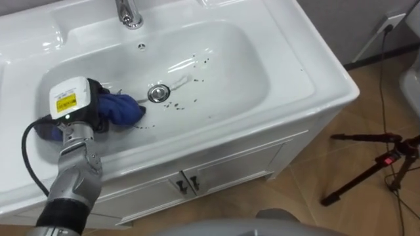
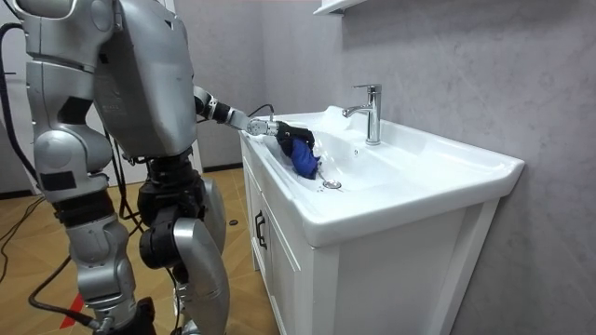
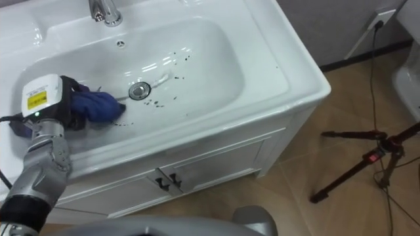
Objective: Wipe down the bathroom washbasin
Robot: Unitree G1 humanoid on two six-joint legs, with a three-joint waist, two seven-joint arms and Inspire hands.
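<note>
Bright, even indoor light leaves white glare streaks on the basin (image 1: pixel 243 78) beside the drain (image 1: pixel 158 93).

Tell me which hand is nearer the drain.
Left. The left hand, gripping the blue cloth, sits beside the drain; the right arm hangs at the robot's side.

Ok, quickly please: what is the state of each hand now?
Left hand: closed on the crumpled blue cloth in the white ceramic basin.
Right hand: cannot be told.
</note>
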